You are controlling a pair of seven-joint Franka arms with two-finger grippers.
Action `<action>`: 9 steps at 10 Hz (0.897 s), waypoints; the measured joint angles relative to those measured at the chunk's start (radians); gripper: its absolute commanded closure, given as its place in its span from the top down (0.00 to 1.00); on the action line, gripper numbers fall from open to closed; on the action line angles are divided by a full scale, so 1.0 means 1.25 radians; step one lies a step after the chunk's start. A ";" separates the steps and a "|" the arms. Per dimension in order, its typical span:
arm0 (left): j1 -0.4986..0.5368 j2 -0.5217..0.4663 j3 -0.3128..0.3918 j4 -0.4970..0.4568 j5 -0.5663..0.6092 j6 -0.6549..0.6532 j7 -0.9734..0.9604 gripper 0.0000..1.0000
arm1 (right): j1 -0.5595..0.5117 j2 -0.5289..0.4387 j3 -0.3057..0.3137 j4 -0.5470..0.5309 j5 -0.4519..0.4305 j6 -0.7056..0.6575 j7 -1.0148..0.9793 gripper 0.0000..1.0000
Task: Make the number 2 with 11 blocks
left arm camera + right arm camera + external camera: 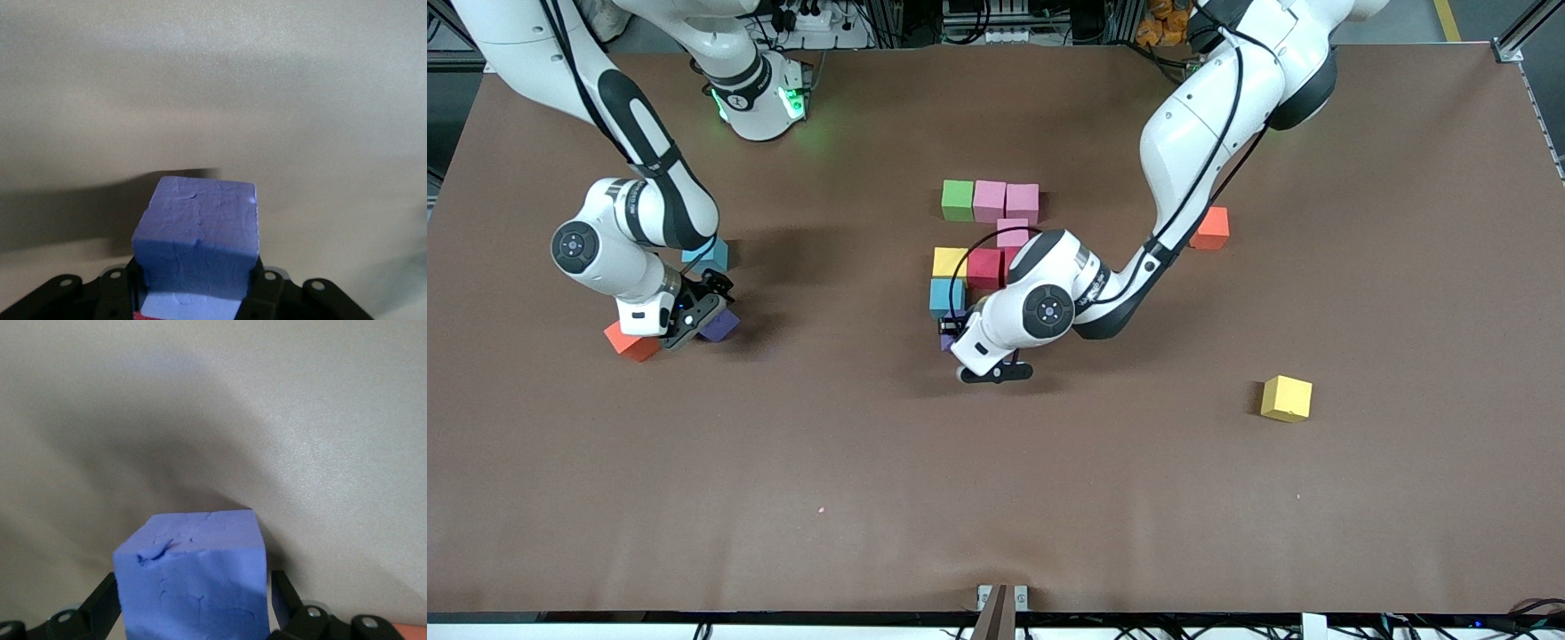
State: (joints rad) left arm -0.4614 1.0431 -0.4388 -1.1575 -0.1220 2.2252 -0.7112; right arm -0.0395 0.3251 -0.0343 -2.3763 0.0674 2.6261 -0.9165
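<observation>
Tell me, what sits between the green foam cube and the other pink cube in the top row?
In the front view, a pink foam cube sits between the green foam cube and the end pink cube.

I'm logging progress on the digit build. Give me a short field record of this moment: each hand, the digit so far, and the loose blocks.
left hand: shut on a purple block, low at the digit's near end, beside the light blue block
right hand: fingers wide, around another purple block on the table
digit so far: green, pinks, yellow, red and light blue blocks placed
loose blocks: orange, yellow, orange, light blue
</observation>
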 measured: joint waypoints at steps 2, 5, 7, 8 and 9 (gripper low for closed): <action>-0.001 0.000 0.001 0.000 0.000 0.000 0.000 0.40 | 0.000 0.000 0.000 0.009 0.000 0.001 -0.018 0.98; -0.016 0.000 0.014 0.001 0.000 0.000 0.004 0.42 | 0.000 0.000 0.000 0.012 0.000 0.001 -0.025 0.68; -0.036 0.000 0.035 0.004 0.000 0.003 0.005 0.42 | 0.000 0.001 0.000 0.012 0.000 0.001 -0.026 0.45; -0.039 0.000 0.037 0.006 0.000 0.003 0.005 0.42 | 0.000 0.001 0.000 0.012 0.000 0.001 -0.026 0.42; -0.040 0.000 0.038 0.006 0.000 0.003 0.005 0.42 | 0.000 0.001 0.001 0.014 0.000 0.000 -0.027 0.40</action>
State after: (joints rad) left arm -0.5113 1.0430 -0.3915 -1.1500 -0.1220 2.2285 -0.7051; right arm -0.0394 0.3258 -0.0333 -2.3584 0.0675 2.6264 -0.9496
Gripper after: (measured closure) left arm 0.436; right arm 0.379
